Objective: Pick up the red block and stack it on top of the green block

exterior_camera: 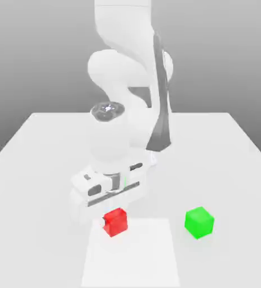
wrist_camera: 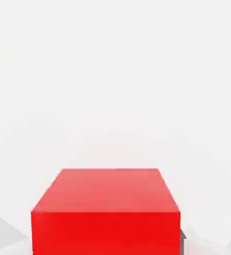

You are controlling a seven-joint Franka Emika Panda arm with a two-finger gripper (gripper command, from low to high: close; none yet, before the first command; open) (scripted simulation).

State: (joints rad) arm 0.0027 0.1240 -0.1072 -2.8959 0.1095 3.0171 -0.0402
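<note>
Arm bent low over the red block

The gripper has its fingers closed on the red block, which is at the white square on the table; the green block stands apart toward the exterior view's right.

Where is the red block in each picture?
Exterior view: the red block sits low and near the middle, at the back part of the white square, right under the robot's hand, with the green block apart from it toward the exterior view's right.
Hand view: the red block is big and very close, with white table behind it.
Shared landmark: the white table behind the red block.
</note>
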